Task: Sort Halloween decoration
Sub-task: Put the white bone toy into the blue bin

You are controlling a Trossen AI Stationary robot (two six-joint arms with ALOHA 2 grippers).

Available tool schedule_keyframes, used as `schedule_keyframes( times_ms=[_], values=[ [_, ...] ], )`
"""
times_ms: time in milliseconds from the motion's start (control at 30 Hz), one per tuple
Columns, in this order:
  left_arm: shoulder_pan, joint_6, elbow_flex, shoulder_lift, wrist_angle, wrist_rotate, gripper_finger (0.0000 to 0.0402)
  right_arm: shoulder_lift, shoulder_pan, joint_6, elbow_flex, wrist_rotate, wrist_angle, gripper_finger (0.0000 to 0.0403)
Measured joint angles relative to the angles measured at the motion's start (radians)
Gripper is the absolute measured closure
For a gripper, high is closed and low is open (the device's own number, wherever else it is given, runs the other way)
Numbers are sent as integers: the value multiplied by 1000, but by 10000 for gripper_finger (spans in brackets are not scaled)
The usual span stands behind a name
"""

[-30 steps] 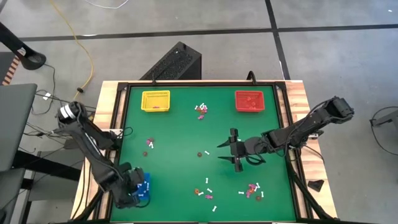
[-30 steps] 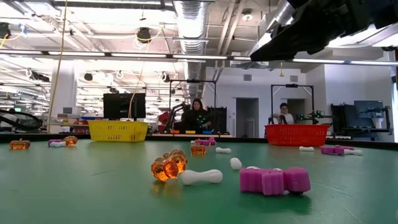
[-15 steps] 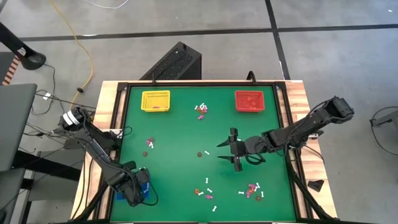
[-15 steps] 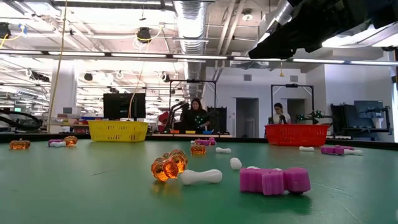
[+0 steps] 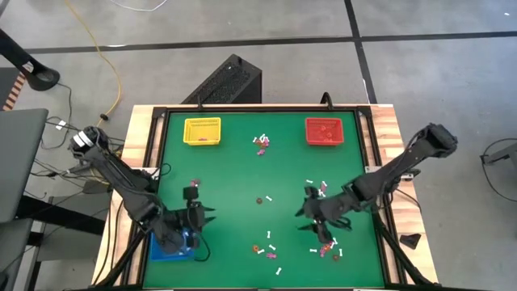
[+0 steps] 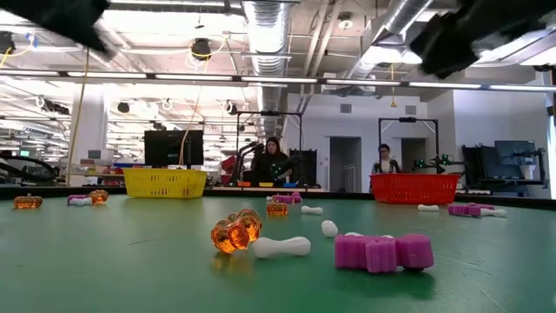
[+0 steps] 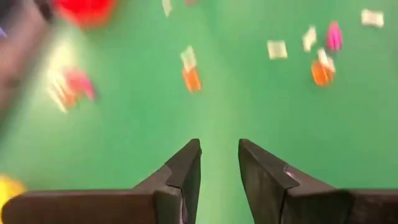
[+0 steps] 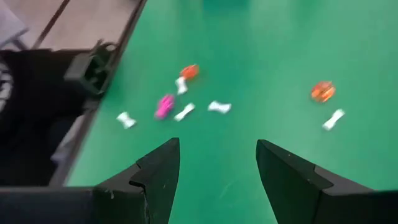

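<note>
Just beyond the right gripper [image 8: 217, 163] lie scattered trinkets [image 8: 186, 111].

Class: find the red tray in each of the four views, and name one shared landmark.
High view: red tray, upper right of the green tabletop.
Low view: red tray, right of centre, far side.
Left wrist view: blurred red patch in the distance, probably it.
Right wrist view: not in it.
Shared landmark: the green tabletop.
</note>
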Motion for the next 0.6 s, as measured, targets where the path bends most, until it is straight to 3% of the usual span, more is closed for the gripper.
schedule_keyframes(
  times_ms=[133, 200, 267, 367, 467, 600],
  values=[
    [59, 388, -4, 32, 285, -67, 306, 1, 62, 127, 40, 0, -50, 159],
    [111, 557, -35, 40, 466, 21, 306, 14, 88, 179, 46, 0, -50, 159],
    [176, 654, -88, 41, 664, 202, 306, 38, 119, 228, 51, -5, -57, 159],
    [274, 701, -157, 38, 873, 455, 306, 99, 150, 293, 76, -21, -64, 159],
    [341, 652, -184, 13, 881, 468, 306, 178, 171, 365, 137, -21, -136, 159],
    [377, 549, -202, -35, 798, 436, 306, 292, 175, 511, 271, -58, -377, 159]
  ],
)
